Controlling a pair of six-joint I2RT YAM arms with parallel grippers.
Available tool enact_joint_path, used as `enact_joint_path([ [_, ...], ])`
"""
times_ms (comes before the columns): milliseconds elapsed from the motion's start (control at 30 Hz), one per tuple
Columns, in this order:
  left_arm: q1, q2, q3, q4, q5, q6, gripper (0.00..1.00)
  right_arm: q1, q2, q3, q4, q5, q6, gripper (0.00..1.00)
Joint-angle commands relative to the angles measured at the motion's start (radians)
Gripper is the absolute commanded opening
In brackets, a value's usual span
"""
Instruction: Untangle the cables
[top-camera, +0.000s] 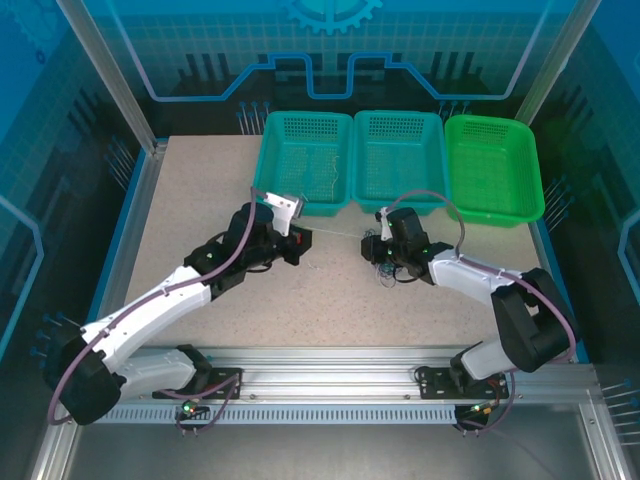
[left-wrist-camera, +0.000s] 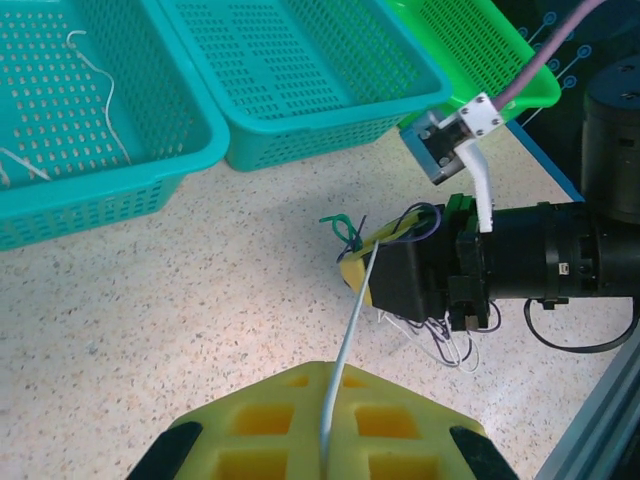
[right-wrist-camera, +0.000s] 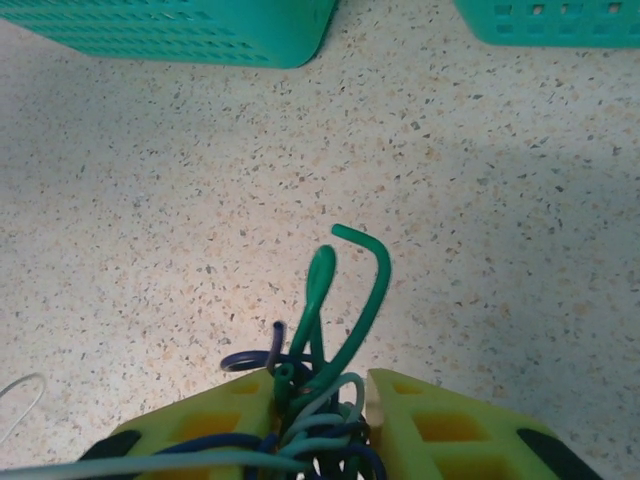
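Okay, cables (right-wrist-camera: 315, 425) first: the tangle is bunched in the gap between the yellow fingers of the right tool (right-wrist-camera: 320, 382), low over the speckled bench (top-camera: 200, 200), near the front edge of the teal baskets. A green cable (right-wrist-camera: 321, 270) loops up and out past the fingertips with a hooked end, and dark purple strands curl at its base. From the left wrist view, thin purple and whitish loops (left-wrist-camera: 452, 348) hang out beneath that tool, down at the bench surface.

That right tool's jaws stand narrowly apart with the tangle filling the space. Whether they press on it, I cannot tell.

One whitish cable (left-wrist-camera: 355, 330) runs out of the bundle in a nearly straight line across to the left tool (left-wrist-camera: 326, 390), whose yellow fingers are closed together on it, pinching its near end. From above, the two tools face each other across the middle of the bench, a short way apart, with that strand spanning the gap.

Behind them, three baskets sit side by side along the far edge: left teal basket (top-camera: 305, 116), middle teal basket (top-camera: 400, 114), green basket (top-camera: 490, 120). Loose whitish strands (left-wrist-camera: 108, 100) lie in the left teal one.
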Motion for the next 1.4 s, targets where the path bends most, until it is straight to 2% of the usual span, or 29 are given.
enact_joint_path([
  [0,0.069,-0.117,0.112,0.006,-0.141,-0.044,0.00,-0.093,0.011,-0.071,-0.187,0.164,0.057,0.31],
  [200,0.194,-0.191,0.133,-0.054,-0.135,-0.099,0.00,-0.155,-0.024,-0.107,-0.178,0.126,0.095,0.31],
  [400,0.204,-0.183,0.130,-0.033,-0.043,-0.127,0.00,-0.161,-0.036,-0.124,-0.168,0.100,0.094,0.31],
  [467,0.204,-0.166,0.134,-0.031,-0.042,-0.133,0.00,-0.160,-0.029,-0.121,-0.177,0.095,0.094,0.31],
  [567,0.209,-0.160,0.142,-0.048,-0.116,-0.149,0.00,-0.170,-0.049,-0.133,-0.176,0.101,0.111,0.32],
  [700,0.256,-0.179,0.158,-0.101,-0.206,-0.196,0.00,-0.214,-0.101,-0.170,-0.186,0.142,0.183,0.35],
  [800,0.280,-0.202,0.156,-0.113,-0.233,-0.205,0.00,-0.261,-0.134,-0.180,-0.206,0.144,0.213,0.36],
  [900,0.285,-0.202,0.146,-0.085,-0.190,-0.197,0.00,-0.279,-0.165,-0.192,-0.200,0.136,0.215,0.36],
  [1000,0.284,-0.183,0.117,-0.006,-0.069,-0.198,0.00,-0.267,-0.160,-0.178,-0.201,0.104,0.183,0.36],
  [1067,0.284,-0.162,0.107,0.036,0.000,-0.203,0.00,-0.242,-0.149,-0.158,-0.233,0.143,0.154,0.37],
  [1200,0.283,-0.136,0.099,0.081,0.055,-0.210,0.00,-0.238,-0.166,-0.173,-0.250,0.172,0.155,0.48],
  [1267,0.283,-0.130,0.101,0.081,0.059,-0.204,0.00,-0.238,-0.182,-0.187,-0.239,0.175,0.148,0.49],
  [1333,0.284,-0.128,0.101,0.077,0.070,-0.187,0.00,-0.241,-0.199,-0.186,-0.240,0.172,0.120,0.45],
  [1367,0.283,-0.127,0.097,0.082,0.086,-0.170,0.00,-0.242,-0.209,-0.180,-0.237,0.162,0.101,0.35],
])
